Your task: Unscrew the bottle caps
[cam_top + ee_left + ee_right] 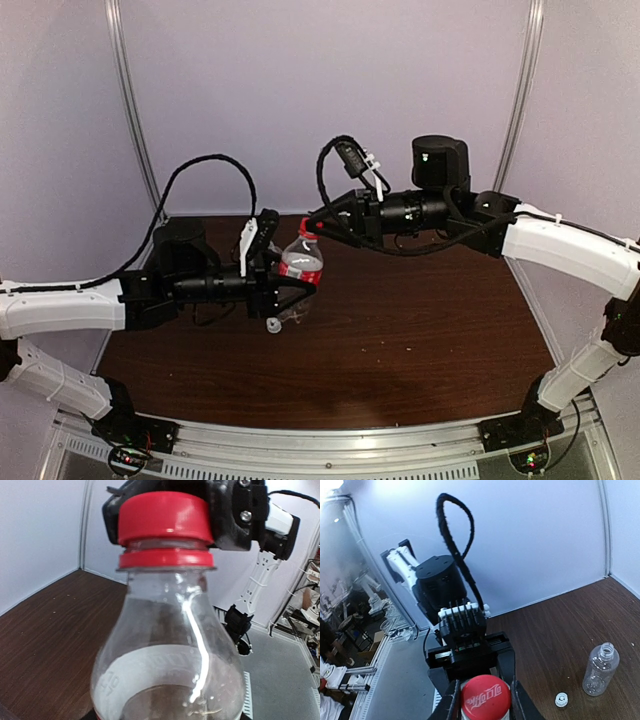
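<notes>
From above: my left pincer [298, 285] is closed on the body of a clear plastic bottle with a red label band [302, 262] over the dark wooden tabletop [420, 330]. My right pincer [312, 225] is clamped on the bottle's round red plastic screw cap [305, 228]. A small white plastic screw cap [273, 325] lies on the tabletop just below.

Left wrist view: the red cap sits on the bottle's neck, with black fingers [231, 515] pressed against it.

Right wrist view: my two fingers squeeze the red cap from either side. To the right, a plain clear plastic bottle [601, 669] stands uncapped, the white cap beside it.
</notes>
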Tool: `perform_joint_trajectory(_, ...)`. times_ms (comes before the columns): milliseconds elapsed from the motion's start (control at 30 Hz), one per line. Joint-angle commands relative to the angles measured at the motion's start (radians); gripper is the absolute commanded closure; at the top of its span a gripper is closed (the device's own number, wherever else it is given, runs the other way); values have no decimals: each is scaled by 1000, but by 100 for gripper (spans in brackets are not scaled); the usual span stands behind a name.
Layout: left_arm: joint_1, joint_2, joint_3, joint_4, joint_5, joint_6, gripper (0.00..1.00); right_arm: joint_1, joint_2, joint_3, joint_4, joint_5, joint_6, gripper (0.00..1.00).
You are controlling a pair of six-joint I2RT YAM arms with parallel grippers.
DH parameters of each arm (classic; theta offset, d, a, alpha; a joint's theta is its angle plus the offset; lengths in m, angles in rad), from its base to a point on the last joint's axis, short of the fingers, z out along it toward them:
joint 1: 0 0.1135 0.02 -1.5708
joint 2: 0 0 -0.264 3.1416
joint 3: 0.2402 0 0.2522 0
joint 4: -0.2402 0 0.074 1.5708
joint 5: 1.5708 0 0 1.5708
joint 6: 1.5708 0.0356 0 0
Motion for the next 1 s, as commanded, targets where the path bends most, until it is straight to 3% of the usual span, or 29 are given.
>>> perform_joint_trajectory(0, -13, -23, -15, 167, 334, -2, 56, -13, 32, 34, -3, -323, -209, 83)
perform_joint_trajectory(133, -14, -27, -29, 244, 434, -57, 56, -32, 73, 89, -43, -473, -270, 79)
perform_joint_trajectory(267, -13, -31, -35, 260, 452, -67, 56, -46, 84, 101, -45, -508, -287, 74)
perform_joint_trajectory(533, -14, -29, -31, 237, 403, -49, 56, -46, 51, 71, -13, -399, -219, 65)
perform_joint_trajectory(967, -14, -4, 11, 132, 221, -3, 56, -47, -101, -49, 24, -184, -112, 28)
